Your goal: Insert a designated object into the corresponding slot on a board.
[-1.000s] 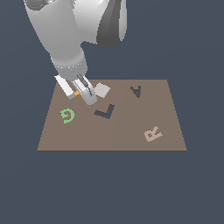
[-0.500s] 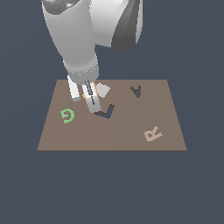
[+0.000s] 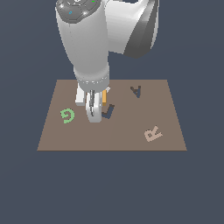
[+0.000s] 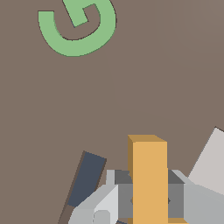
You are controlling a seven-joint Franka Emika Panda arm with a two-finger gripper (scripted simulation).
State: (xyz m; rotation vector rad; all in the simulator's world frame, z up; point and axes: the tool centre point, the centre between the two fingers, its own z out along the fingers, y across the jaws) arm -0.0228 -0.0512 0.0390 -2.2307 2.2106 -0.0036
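- gripper [image 4: 148, 201]: in the wrist view the fingers [image 4: 98, 205] are closed against both flanks of the orange piece [image 4: 148, 179], holding it firmly. judged a carrying grip, the piece kept clear of the board for placement.
- orange piece: one straight arm juts out beyond the fingers, its long axis running up the middle of the wrist frame. the other arm of the l is hidden in the grip, so which way the corner points cannot be told. in the exterior view only an orange sliver [image 3: 104, 96] shows behind the fingers, near frame centre.
- dark slot [image 4: 86, 178]: lies just beside the held piece, tilted against its arm. judged that the piece needs turning to match before lowering.
- brown board [image 3: 131, 135]: flat, filling the middle of the exterior frame; the slot [image 3: 108, 112] sits just right of the gripper [image 3: 92, 114].
- grey square [image 4: 210, 162]: partly seen at the lower right of the wrist frame.
- green g [image 3: 67, 115]: left of the gripper.
- pink r [image 3: 152, 133]: lower right, well apart.
- dark a recess [image 3: 136, 91]: far side, upper right.
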